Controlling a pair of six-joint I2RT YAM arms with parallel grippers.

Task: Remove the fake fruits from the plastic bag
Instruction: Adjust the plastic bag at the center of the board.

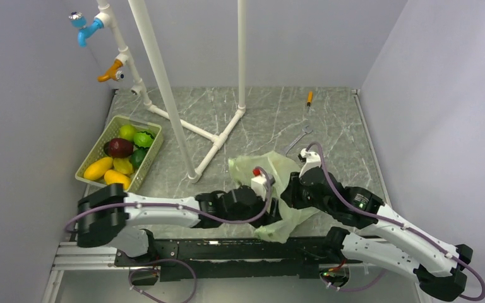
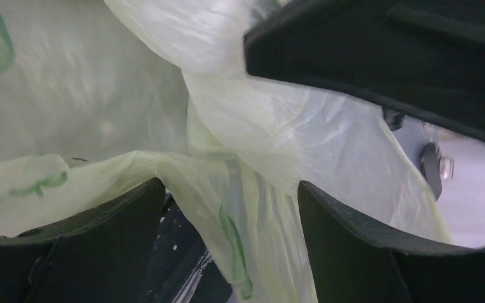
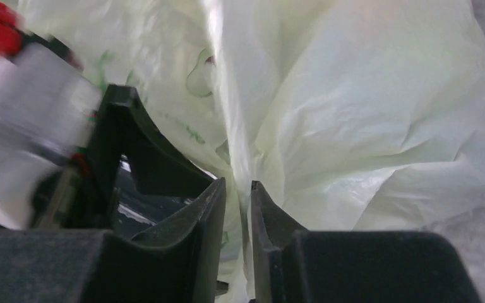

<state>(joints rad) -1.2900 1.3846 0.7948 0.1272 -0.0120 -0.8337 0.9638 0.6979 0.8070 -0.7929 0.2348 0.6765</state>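
The right gripper [image 3: 237, 184] has its jaws nearly pressed together, with a fold of the bag [image 3: 366, 113] running through the slit. It appears to pinch the film, though the close view leaves that unsure. The left gripper [image 2: 230, 184] is spread wide, film draped between its fingers, unclamped. The bag hangs crumpled above the table [image 1: 328, 126] between both wrists. The fruits [image 1: 121, 151] (yellow, green, dark red) sit in the basket [image 1: 93, 148], well apart at far left.

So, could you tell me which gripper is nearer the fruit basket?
The left gripper. Both are at the bag, right of the basket; the right gripper sits farther right.
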